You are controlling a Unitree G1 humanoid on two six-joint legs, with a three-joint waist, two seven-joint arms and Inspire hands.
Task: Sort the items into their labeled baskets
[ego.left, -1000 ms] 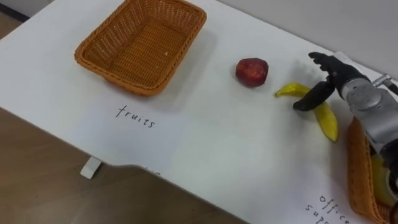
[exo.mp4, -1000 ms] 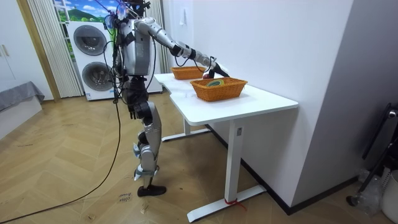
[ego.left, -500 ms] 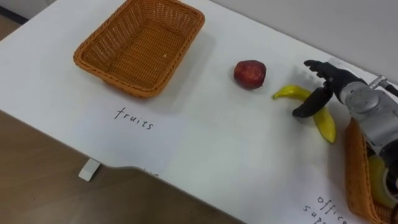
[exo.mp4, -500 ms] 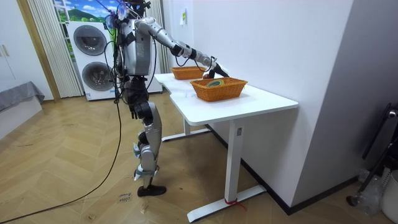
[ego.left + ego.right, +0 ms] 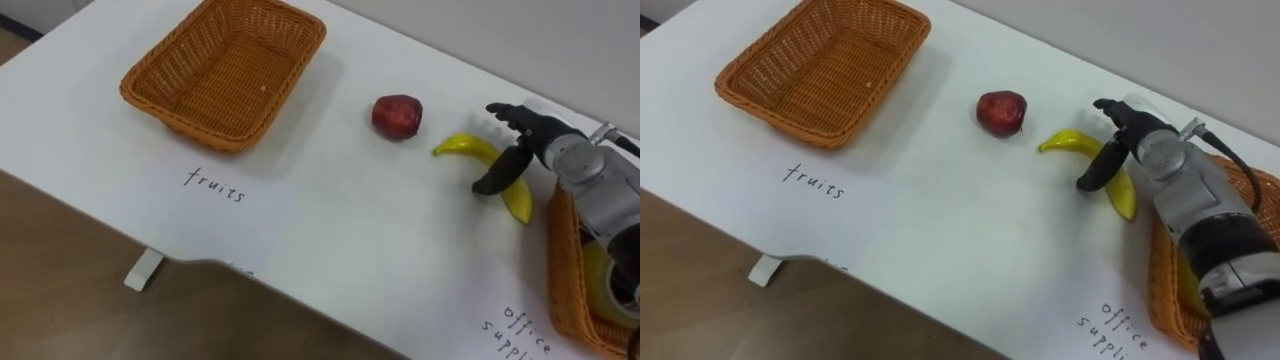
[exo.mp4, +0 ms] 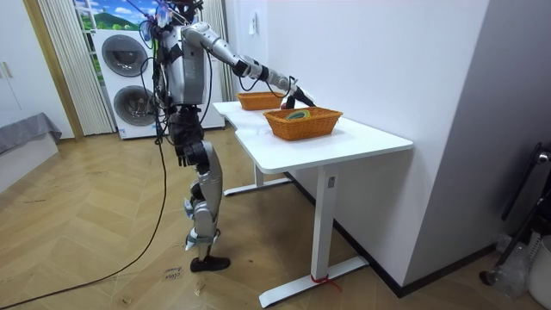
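Note:
A yellow banana (image 5: 516,200) lies on the white table (image 5: 350,235) to the right of a red apple (image 5: 397,116). My right hand (image 5: 528,135) hovers open over the banana's middle, with the fingers spread and the thumb (image 5: 492,180) hanging down against the banana's near side. At the far left stands an orange wicker basket (image 5: 180,118) with nothing in it and a handwritten label in front. A second wicker basket (image 5: 562,275) sits at the right edge under my forearm, holding something yellow (image 5: 600,285). In the room view my left hand (image 6: 182,156) hangs by my hip.
The table's front edge runs diagonally across the lower left, with wooden floor (image 5: 60,290) below it. A wall (image 5: 560,40) closes off the table's far side. In the room view I stand at the table's long side, right arm stretched out.
My right hand has shifted a little over the banana, staying at the same height. The fruit and baskets have stayed put; the view shifted slightly.

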